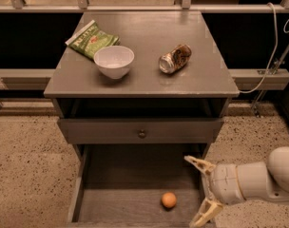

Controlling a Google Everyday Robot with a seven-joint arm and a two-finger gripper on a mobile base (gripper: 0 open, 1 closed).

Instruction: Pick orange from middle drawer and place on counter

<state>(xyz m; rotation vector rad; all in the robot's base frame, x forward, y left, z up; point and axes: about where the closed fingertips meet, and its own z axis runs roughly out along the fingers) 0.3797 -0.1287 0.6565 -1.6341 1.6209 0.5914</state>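
The orange (168, 200) is small and round and lies on the bare floor of the open middle drawer (111, 203), near its front right. My gripper (199, 190) is open at the drawer's right wall, just right of the orange and apart from it, with one finger up near the drawer's back right and the other low at the frame's bottom edge. The counter (142, 56) is the grey cabinet top above.
On the counter stand a white bowl (114, 61), a green snack bag (91, 39) and a crushed metal can (175, 58). A closed drawer front with a round knob (142, 133) sits above the open drawer. A white cable (270, 46) hangs at the right. Speckled floor surrounds the cabinet.
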